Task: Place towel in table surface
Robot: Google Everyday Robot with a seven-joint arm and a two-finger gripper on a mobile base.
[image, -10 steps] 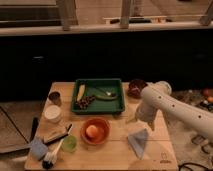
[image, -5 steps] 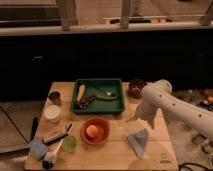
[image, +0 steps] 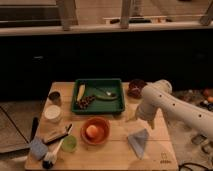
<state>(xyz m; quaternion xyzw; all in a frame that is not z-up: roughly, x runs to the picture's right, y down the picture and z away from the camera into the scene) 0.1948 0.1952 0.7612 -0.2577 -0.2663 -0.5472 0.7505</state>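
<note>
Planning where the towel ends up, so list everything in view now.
table: one, light wood, centre.
tray: one, green, back centre of table.
dark bowl: one, dark red, right of tray.
orange bowl: one, orange, front centre, round orange item inside.
towel: one, blue-grey, front right.
cup: one, green, left of orange bowl.
white container: one, white, left side.
can: one, grey, behind white container.
sponge: one, blue, front left corner.
arm: one, white, reaching in from right.
gripper: one, pale, arm's lower end, behind the towel.
</note>
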